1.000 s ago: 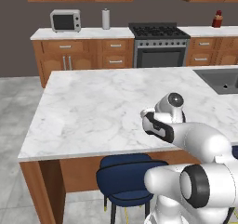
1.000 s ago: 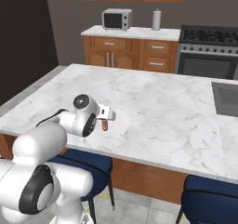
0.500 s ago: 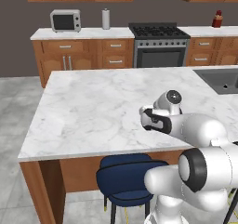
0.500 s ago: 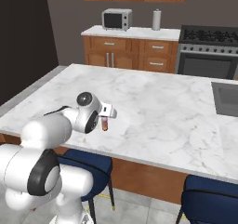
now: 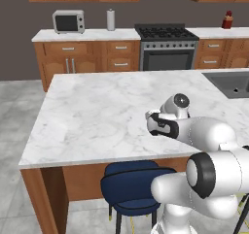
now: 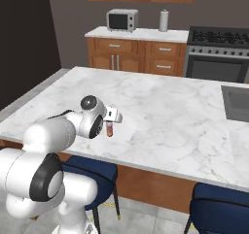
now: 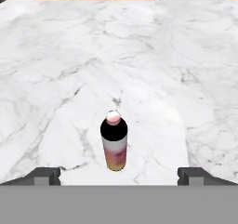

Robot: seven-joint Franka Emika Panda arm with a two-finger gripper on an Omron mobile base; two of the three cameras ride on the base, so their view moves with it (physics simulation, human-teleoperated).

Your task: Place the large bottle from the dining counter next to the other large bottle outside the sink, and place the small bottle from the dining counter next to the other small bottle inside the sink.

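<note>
Though slim, small bottle [image 7: 114, 146] on veined marble

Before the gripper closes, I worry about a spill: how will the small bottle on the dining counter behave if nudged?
The small bottle stands upright, slim and tall for its base, so probably tips easily. Round-bodied, it would likely roll across the smooth dining counter. It stands beyond the open gripper's fingertips, untouched.

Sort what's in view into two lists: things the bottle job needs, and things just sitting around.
For the job: small bottle, dining counter, sink, gripper with fingers spread wide.
Just about: microwave, paper towel roll, stove, blue stool.
</note>
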